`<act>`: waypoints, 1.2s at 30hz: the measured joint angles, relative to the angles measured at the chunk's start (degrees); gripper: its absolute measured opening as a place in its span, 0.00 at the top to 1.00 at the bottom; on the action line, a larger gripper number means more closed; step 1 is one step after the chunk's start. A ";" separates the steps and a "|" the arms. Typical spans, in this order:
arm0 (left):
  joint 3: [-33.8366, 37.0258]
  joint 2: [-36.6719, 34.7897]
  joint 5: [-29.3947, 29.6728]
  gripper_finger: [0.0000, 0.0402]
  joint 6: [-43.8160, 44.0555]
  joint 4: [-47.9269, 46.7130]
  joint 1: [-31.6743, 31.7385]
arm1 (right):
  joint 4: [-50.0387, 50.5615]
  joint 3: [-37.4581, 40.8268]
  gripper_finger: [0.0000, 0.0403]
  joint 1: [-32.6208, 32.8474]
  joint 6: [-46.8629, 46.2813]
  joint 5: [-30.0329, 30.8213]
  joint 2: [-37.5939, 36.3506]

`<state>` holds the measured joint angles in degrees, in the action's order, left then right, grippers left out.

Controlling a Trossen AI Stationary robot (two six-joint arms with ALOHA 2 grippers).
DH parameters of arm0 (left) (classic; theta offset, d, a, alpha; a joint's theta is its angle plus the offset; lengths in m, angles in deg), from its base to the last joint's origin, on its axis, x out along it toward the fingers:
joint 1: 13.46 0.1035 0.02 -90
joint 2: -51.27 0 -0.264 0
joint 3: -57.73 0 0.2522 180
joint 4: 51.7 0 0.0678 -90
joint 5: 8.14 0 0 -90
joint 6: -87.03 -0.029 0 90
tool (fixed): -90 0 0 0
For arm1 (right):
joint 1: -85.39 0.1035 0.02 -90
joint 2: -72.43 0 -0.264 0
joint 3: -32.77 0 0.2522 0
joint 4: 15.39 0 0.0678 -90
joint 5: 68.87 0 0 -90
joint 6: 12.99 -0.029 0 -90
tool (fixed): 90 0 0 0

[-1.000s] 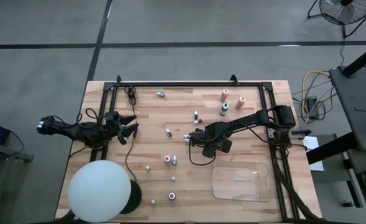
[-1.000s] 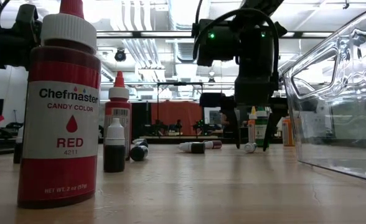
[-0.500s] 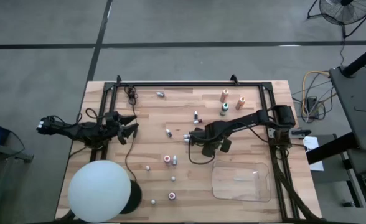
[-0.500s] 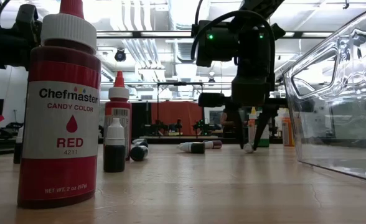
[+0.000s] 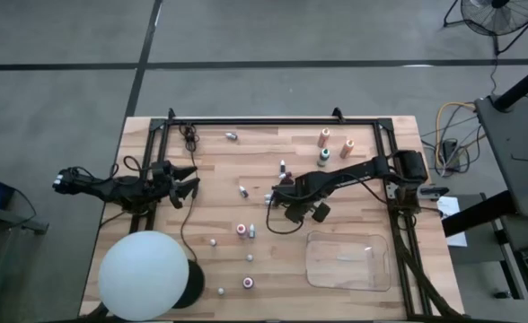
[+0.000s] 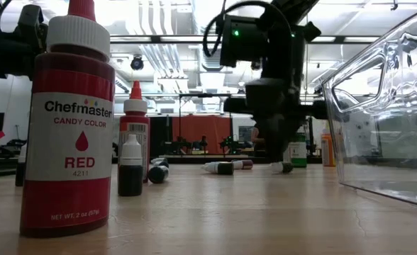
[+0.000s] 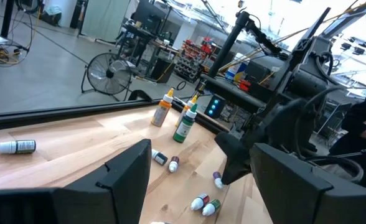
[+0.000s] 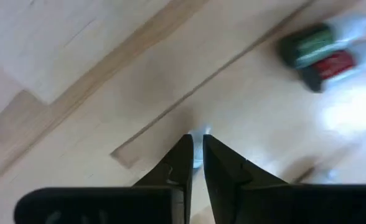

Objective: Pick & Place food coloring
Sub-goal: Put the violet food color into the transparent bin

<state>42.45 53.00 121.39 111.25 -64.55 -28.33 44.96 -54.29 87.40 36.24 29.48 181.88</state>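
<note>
Small food coloring bottles lie scattered on the wooden table [image 5: 201, 260]. My right gripper [image 5: 280, 191] points down at mid-table and is shut on one tiny bottle [image 7: 217, 181]. Its fingers [image 8: 184, 163] show a whitish bit between their tips. A green-labelled bottle [image 8: 307, 45] and a red-labelled bottle [image 8: 333, 63] lie on their sides close by. Three taller bottles [image 5: 325, 137] stand upright near the far right. My left gripper [image 5: 189, 179] waits open and level at the table's left edge, with nothing between its fingers. My right gripper pinches the tiny bottle's whitish end [image 8: 197, 134] between its two fingertips. The fingers come from above, pointing down. Its own fingers hide most of the bottle. Whether the bottle is clear of the table, I cannot tell.
A big white ball [image 5: 145, 274] sits at the near left corner. A clear shallow tray [image 5: 347, 260] lies at the near right. A large red bottle [image 6: 70, 127] and two smaller ones [image 6: 132, 142] stand right before the low camera. A black frame [image 5: 273, 120] lines the far edge.
My right gripper has shut its fingers on the tiny bottle and rolled its wrist a little while staying over the same spot. The left arm has kept still.
</note>
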 joint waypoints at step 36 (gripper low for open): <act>0.02 0.09 0.00 0.39 0.00 0.54 0.00 | 16.04 -14.19 0.93 -10.21 -66.53 15.27 -1.40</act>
<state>42.48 53.09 121.39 111.26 -64.01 -28.33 61.00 -68.48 77.18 -30.28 44.75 180.47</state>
